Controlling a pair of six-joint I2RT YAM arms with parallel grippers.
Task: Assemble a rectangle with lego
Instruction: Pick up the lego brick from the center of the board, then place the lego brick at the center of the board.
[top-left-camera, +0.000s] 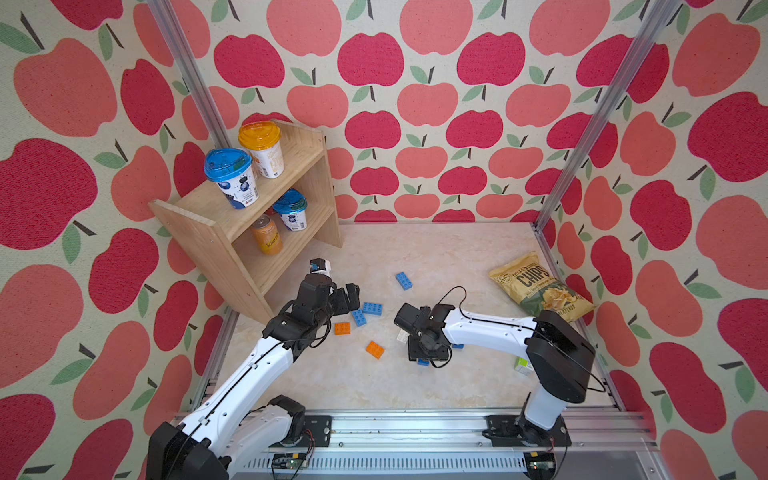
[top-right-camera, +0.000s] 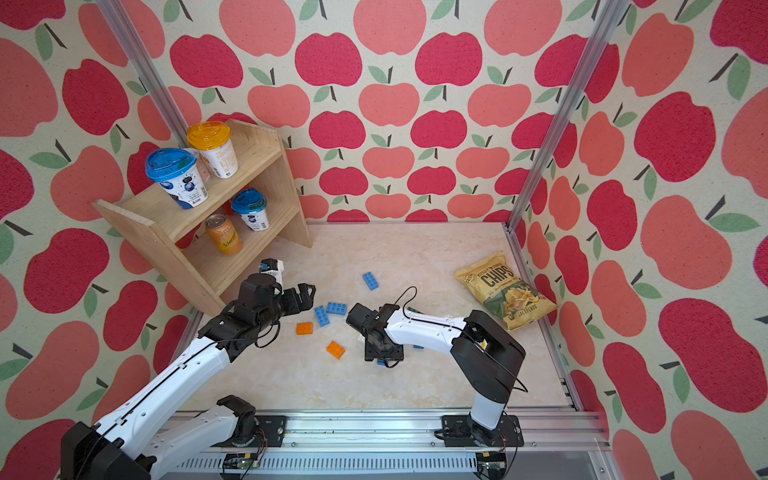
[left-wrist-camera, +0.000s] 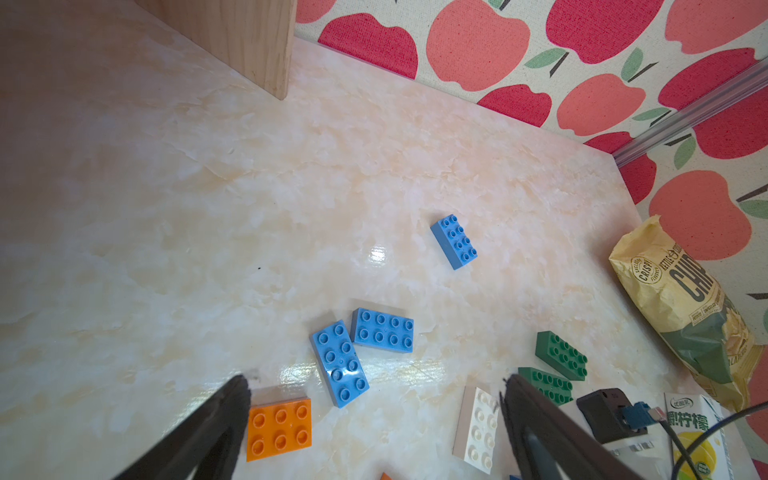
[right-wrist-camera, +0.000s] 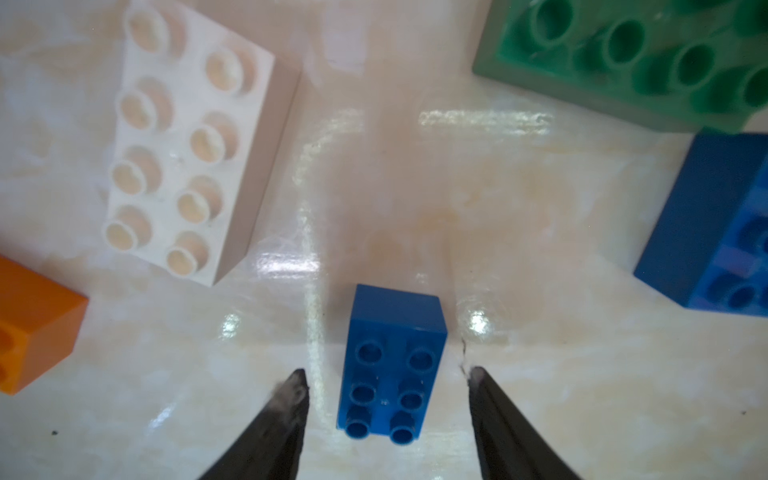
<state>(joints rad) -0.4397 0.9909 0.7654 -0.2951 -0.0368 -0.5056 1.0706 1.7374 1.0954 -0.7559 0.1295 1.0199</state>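
Lego bricks lie scattered on the marble table. In the right wrist view a small blue brick (right-wrist-camera: 392, 365) lies studs up between the fingers of my right gripper (right-wrist-camera: 386, 374), which is open with a gap on each side. Around it are a white brick (right-wrist-camera: 187, 141), a green brick (right-wrist-camera: 648, 58), another blue brick (right-wrist-camera: 715, 232) and an orange one (right-wrist-camera: 33, 320). My left gripper (left-wrist-camera: 376, 380) is open wide and empty above an orange brick (left-wrist-camera: 279, 428), two touching blue bricks (left-wrist-camera: 382, 330) and a lone blue brick (left-wrist-camera: 454, 241). In both top views it hovers beside the shelf (top-left-camera: 354, 297).
A wooden shelf (top-left-camera: 249, 232) with yoghurt cups and a can stands at the back left, close to the left arm. A chips bag (top-left-camera: 540, 286) lies at the right wall. A lemon drink carton (top-left-camera: 523, 365) stands by the right arm's elbow. Two green bricks (left-wrist-camera: 561, 355) lie near it.
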